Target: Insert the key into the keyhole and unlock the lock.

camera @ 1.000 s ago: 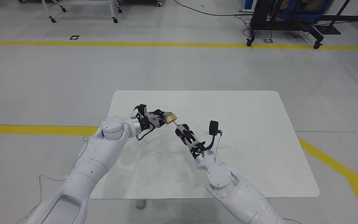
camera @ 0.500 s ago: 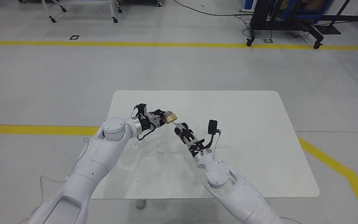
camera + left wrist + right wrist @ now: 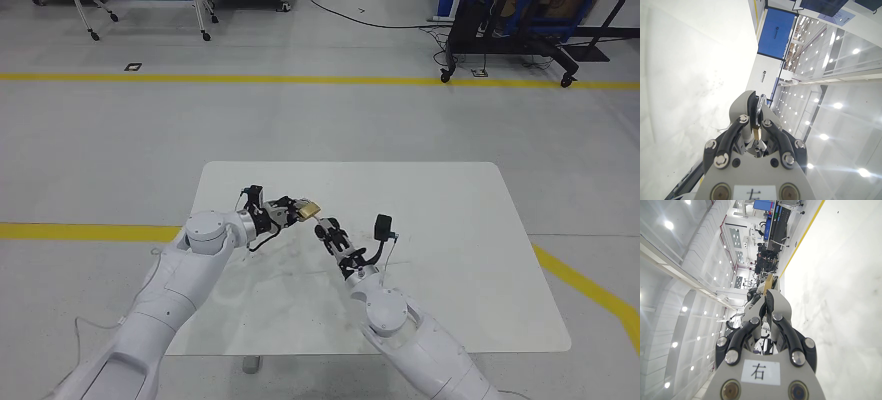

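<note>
**Key to keyhole: line up first, then push**

You're clamping the lock (image 3: 757,132) in the left gripper (image 3: 758,101). The jaws are tight on the shackle and the brass body is poking out past the fingertips. The right gripper (image 3: 767,298) is showing its fingers pinched together. I'm guessing the key is sitting between the pads, but it's too small to make out. The lock is sitting just beyond the right fingertips, with both hands over the table (image 3: 450,200).

I'm reading this as final alignment and insertion. To do it well:
- Hold the left hand rigid and do all the moving with the right.
- Get the key's axis matched to the keyhole before you push; an angled entry risks jamming the key or twisting it in the pads.
- Feed it straight in, gently.
- Turn only once it's fully seated, and brace the lock against the twist.

Containers: the only receptacle you're dealing with is the keyhole. The right fingertips are blocking it, so I can't tell whether anything is in it yet.
</note>
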